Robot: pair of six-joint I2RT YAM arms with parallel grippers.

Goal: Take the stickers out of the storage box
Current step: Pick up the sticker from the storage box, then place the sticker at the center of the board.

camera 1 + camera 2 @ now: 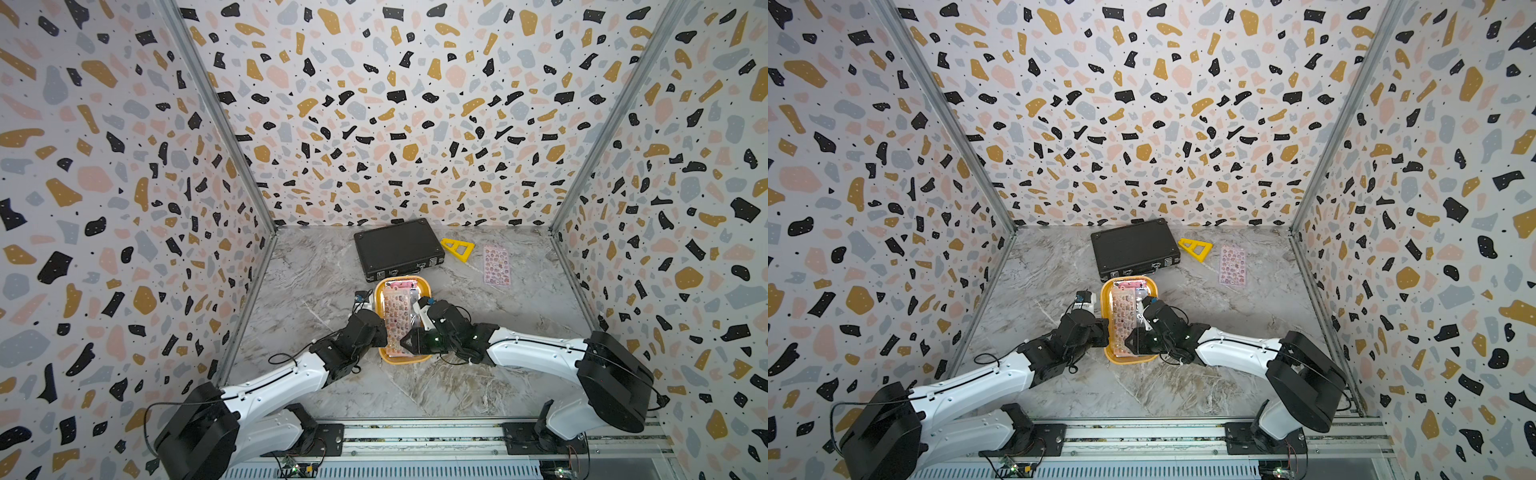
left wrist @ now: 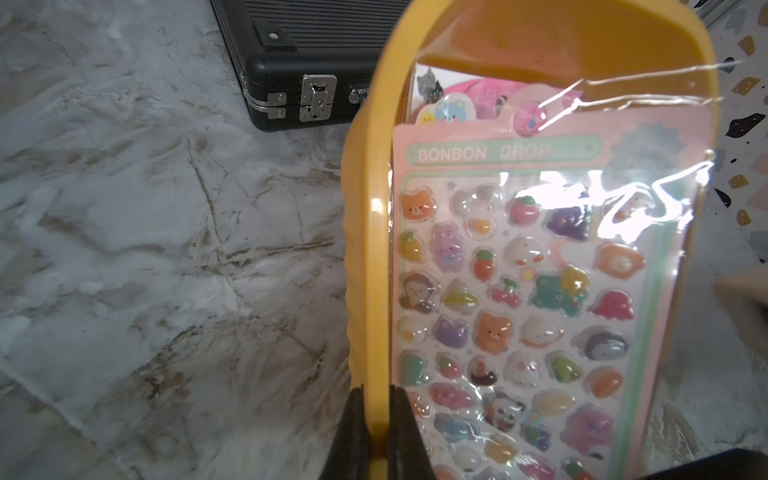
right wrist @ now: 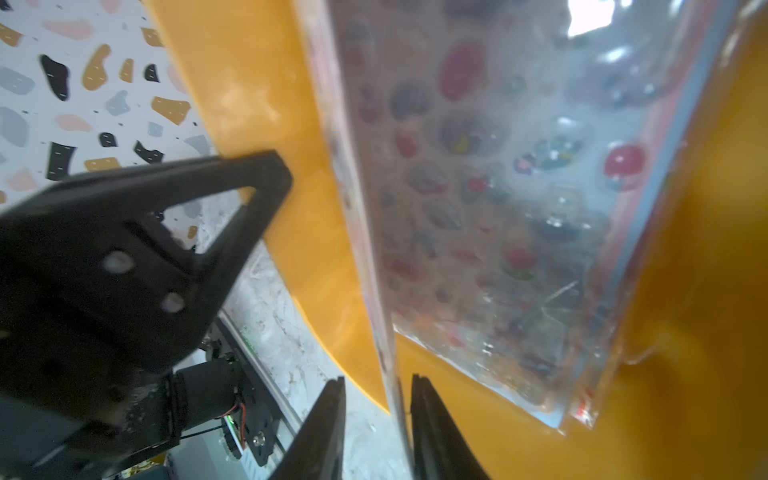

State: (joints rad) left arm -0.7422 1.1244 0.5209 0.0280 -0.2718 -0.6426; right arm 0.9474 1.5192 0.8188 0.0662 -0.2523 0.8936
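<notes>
Holding stacked stickers (image 2: 469,97), the storage box (image 2: 370,249) is pinched at its rim by the left gripper (image 2: 377,392); the right gripper (image 3: 377,380) gapes narrowly astride the top sheet (image 2: 519,291)'s edge.

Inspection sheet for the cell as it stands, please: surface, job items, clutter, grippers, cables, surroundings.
Surface: marbled tabletop, no damage seen.
Job's things: storage box holds a stack of stickers; a loose sheet lies out on the table.
Clutter: black briefcase, shut; yellow triangle ruler beside it.
Grippers: left gripper shut on the box rim; right gripper jaws apart, astride a sheet's edge.
Cables: black cable loops hang off both forearms.
Surroundings: terrazzo-print walls on three sides; arm rail in front.
</notes>
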